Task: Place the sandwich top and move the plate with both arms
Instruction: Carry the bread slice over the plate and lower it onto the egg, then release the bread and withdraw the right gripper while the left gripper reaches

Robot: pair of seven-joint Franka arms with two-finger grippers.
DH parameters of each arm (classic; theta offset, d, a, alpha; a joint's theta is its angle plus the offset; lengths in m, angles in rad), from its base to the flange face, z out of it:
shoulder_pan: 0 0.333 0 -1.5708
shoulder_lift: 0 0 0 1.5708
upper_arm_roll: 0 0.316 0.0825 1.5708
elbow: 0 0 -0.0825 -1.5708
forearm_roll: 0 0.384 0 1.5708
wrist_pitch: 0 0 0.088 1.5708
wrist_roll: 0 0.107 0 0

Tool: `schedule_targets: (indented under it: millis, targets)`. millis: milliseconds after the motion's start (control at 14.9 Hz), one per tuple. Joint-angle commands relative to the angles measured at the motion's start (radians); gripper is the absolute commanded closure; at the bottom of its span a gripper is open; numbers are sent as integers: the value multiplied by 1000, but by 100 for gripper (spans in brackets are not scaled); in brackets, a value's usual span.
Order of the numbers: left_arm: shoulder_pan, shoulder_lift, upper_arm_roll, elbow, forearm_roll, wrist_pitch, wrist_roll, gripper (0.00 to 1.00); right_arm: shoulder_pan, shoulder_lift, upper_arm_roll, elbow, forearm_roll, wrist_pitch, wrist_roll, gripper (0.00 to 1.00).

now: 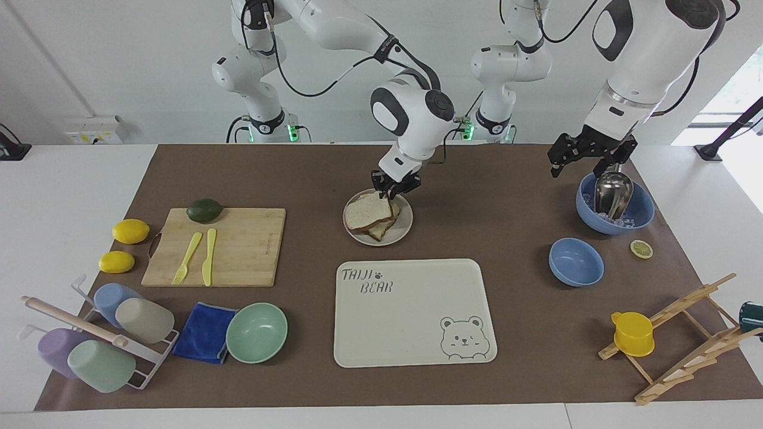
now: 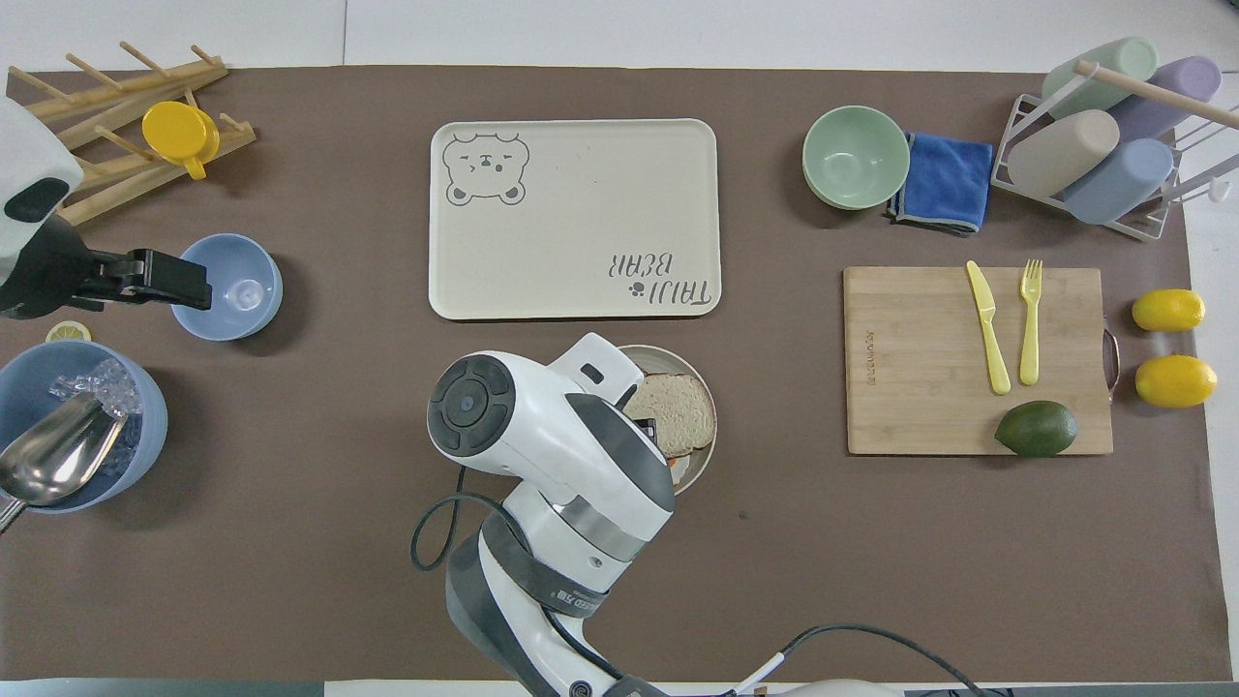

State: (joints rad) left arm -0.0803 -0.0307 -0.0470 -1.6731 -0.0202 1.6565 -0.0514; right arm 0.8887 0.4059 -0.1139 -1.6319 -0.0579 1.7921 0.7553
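Right gripper [image 1: 393, 192] sat at the edge of the sandwich top [image 1: 368, 211] on the plate [image 1: 403, 229], grip unclear, left gripper [image 1: 587, 156] waited above the blue bowl [image 1: 641, 215], grip unclear.

Wheat sandwich top [image 1: 368, 211] lies flat on sandwich, on beige plate [image 1: 403, 229] nr tray.

Bright, even light; soft shadows
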Motion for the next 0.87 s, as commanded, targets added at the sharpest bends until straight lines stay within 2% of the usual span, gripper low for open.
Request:
schedule_targets:
  millis: [0, 201, 469, 803]
  targets:
    - [11, -26, -5, -23, 19, 8, 11, 0, -13, -15, 6, -22, 44, 64, -2, 0]
    - [13, -29, -5, -27, 17, 23, 4, 0, -40, -45, 3, -16, 101, 87, 3, 0]
    - [11, -44, -4, -102, -7, 112, 5, 0, -229, -179, 5, -14, 116, 26, -106, 0]
    - [-12, 5, -7, -158, -122, 253, 1, 0, -506, -340, 3, -14, 153, -181, -445, 0]
